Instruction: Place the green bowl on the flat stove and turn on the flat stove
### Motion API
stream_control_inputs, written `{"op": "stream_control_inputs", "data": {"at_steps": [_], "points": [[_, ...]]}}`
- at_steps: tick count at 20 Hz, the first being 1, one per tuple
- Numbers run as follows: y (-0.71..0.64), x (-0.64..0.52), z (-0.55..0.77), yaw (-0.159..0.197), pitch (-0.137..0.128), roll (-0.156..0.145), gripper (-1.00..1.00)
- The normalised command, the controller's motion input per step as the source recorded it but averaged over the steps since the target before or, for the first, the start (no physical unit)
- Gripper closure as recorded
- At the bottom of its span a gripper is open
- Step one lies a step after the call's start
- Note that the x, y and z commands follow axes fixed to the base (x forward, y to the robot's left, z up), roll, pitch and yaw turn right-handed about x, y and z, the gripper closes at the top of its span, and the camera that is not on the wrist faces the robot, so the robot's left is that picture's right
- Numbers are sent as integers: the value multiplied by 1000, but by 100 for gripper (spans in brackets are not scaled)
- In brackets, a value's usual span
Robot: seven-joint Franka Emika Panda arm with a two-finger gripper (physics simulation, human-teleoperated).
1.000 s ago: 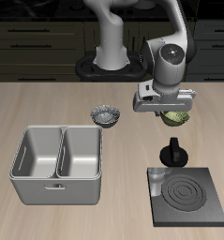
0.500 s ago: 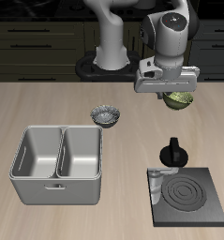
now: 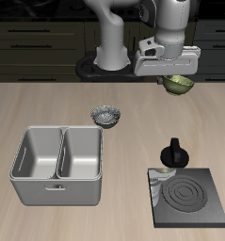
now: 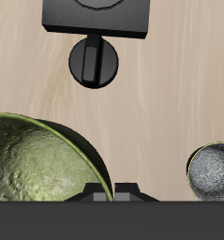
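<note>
My gripper (image 3: 172, 77) is shut on the rim of the green bowl (image 3: 180, 85) and holds it high above the table, toward the table's back. The bowl fills much of the wrist view (image 4: 38, 159), olive-green with a ribbed inside. The flat stove (image 3: 187, 196), a dark square plate with ring marks, lies near the table's front edge, well below and in front of the bowl. It also shows in the wrist view (image 4: 97, 14). Its knob is black and round.
The stove's black knob stands just behind the stove, also in the wrist view (image 4: 95, 61). A grey-white bowl (image 3: 106, 116) sits mid-table. A grey two-compartment basin (image 3: 59, 165) stands beside the stove toward the front.
The gripper has risen with the green bowl in it and moved a little toward the table's back. Nothing else has moved.
</note>
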Motion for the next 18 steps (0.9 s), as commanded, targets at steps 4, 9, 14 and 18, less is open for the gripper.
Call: {"op": "stream_control_inputs", "data": {"at_steps": [4,9,14,18], "points": [[-78,216,78,2,4,-23,100],[31,211,145,11,-14,10,100],[-41,373,247,8,-34,4,100],[103,328,69,34,3,16,100]]}}
